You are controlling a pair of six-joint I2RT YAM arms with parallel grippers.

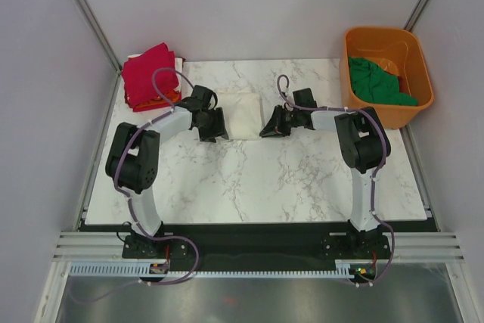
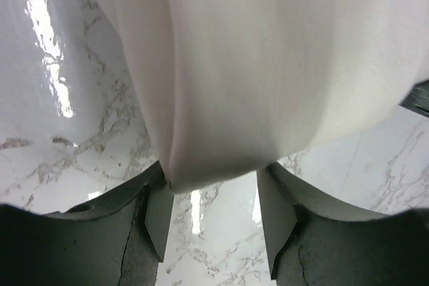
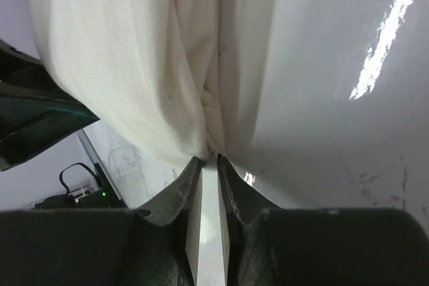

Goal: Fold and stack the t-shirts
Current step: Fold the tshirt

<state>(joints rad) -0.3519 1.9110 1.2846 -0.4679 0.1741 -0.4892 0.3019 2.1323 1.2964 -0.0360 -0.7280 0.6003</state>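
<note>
Top external shows the cream-white t-shirt [image 1: 240, 114] folded small on the bench [image 1: 249, 179], midway along its far edge. The right gripper [image 1: 266, 126] is pinched onto the shirt's right edge, and the left gripper [image 1: 219, 128] is spread loose at its left edge. A crimson t-shirt [image 1: 147, 73] sits at the far left corner, and a dark green t-shirt [image 1: 374, 81] lies in the orange tub [image 1: 420, 73] at the far right.

1. This is a robotics lab cell: a left arm [image 1: 140, 160] and a right arm [image 1: 363, 145] are bolted side by side on a black base plate [image 1: 257, 243].
2. Plain grey partition walls [image 1: 249, 5] on aluminium posts [image 1: 87, 13] box in the marble-pattern table [image 1: 249, 179].
3. A purple cable [image 1: 170, 77] loops along the left arm, and a slotted cable duct [image 1: 249, 268] runs across the front.
4. The test props are a cream-white t-shirt [image 1: 240, 115], a crimson red t-shirt [image 1: 147, 73] and an orange plastic tub [image 1: 380, 32].
</note>
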